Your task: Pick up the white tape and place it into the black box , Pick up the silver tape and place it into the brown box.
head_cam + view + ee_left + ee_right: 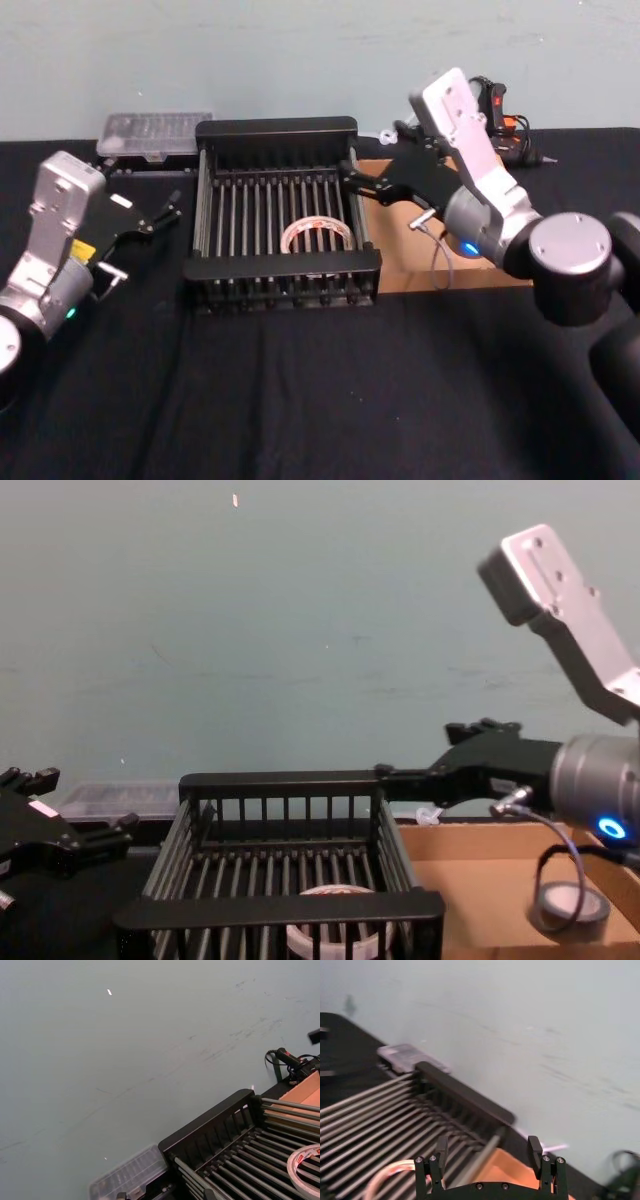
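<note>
Tapes both look sorted: white tape [317,234] lies in the black box [280,129], silver tape [570,908] in the brown box [470,880]. Right gripper [489,1152] hovers above their shared edge, fingers apart, empty; left gripper [168,208] idles beside the crate.

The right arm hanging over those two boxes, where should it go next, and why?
Probably just pull back to its own side. The white tape already lies in the black box, and the silver tape sits in the brown box. The right end effector is open and empty above the boxes' shared edge, so nothing seems left to carry. The left end effector waits beside the crate.
</note>
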Tool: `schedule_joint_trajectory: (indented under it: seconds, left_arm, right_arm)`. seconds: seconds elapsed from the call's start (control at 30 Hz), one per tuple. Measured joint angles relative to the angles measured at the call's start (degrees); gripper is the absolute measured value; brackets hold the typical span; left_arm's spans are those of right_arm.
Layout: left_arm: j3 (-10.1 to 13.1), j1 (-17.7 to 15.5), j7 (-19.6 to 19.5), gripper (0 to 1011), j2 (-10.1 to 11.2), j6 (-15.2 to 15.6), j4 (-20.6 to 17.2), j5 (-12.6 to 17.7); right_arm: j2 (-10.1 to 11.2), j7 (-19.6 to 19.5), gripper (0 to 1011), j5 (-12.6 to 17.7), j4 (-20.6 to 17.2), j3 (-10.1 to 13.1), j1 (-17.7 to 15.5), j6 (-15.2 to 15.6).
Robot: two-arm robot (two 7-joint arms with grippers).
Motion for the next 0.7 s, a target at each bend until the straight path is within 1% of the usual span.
schedule_joint_trajectory:
  seconds: [0.1, 0.13, 0.23, 0.5, 0.53, 0.7]
  left_arm:
    - [0.0, 0.0, 0.0, 1002, 0.0, 0.0, 0.0, 0.0]
    - [0.0, 0.0, 0.0, 1001, 0.0, 0.0, 0.0, 0.0]
    - [0.0, 0.0, 0.0, 1001, 0.0, 0.0, 0.0, 0.0]
    - [0.0, 0.0, 0.0, 1001, 0.0, 0.0, 0.0, 0.0]
    - [0.0, 0.0, -0.01, 1001, 0.0, 0.0, 0.0, 0.0]
    - [0.0, 0.0, 0.0, 1001, 0.0, 0.0, 0.0, 0.0]
  right_arm:
    - [-0.03, -2.41, 1003, -1.19, -1.0, 0.9, -1.48, -1.1]
    - [-0.08, -3.88, 1003, -1.85, -1.58, 1.49, -2.48, -1.83]
    - [-0.22, -6.63, 1002, -3.0, -2.65, 2.73, -4.38, -3.26]
    - [-0.57, -10.81, 1003, -4.43, -4.64, 5.73, -8.72, -4.99]
    - [-0.69, -11.39, 1002, -4.66, -4.9, 6.23, -9.52, -5.07]
    - [-1.08, -12.71, 1002, -4.94, -5.5, 7.85, -11.48, -5.01]
